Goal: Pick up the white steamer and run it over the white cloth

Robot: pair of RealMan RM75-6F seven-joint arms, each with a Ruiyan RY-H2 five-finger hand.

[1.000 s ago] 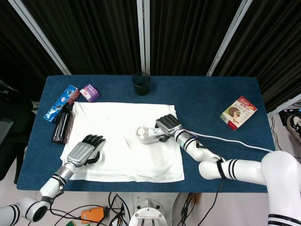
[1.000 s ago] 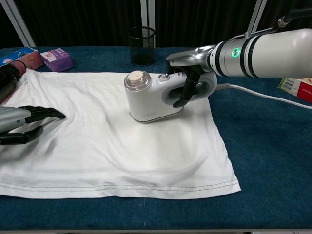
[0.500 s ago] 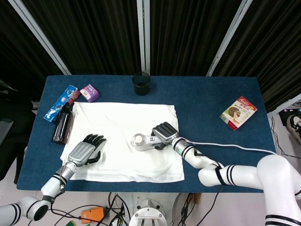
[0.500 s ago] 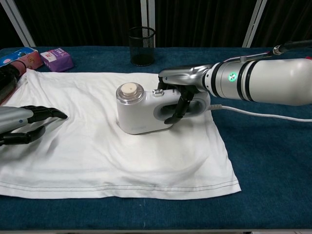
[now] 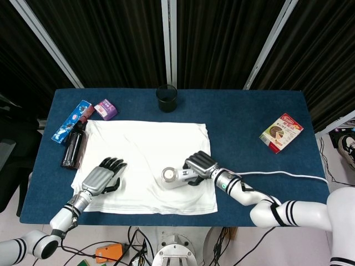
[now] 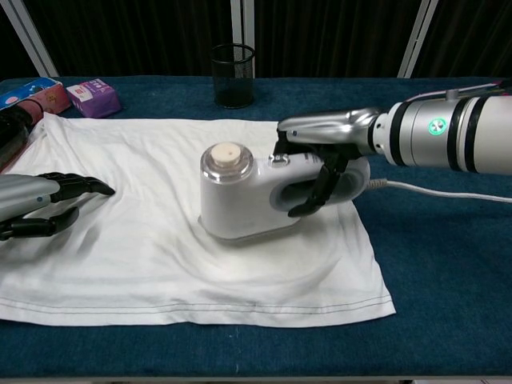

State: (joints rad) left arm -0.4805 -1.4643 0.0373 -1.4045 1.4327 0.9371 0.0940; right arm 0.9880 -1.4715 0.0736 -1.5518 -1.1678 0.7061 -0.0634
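The white steamer stands on the white cloth, toward its near right part. My right hand grips the steamer's handle, fingers wrapped through the loop. A white cable trails from the steamer to the right. My left hand rests palm down on the cloth's left side, fingers curled slightly, holding nothing.
A black mesh cup stands behind the cloth. A purple box, a blue packet and a dark bottle lie at the left. A red box lies at the right.
My right hand has slid the steamer over the cloth, first leftward, then toward the near edge. The left hand has stayed in place.
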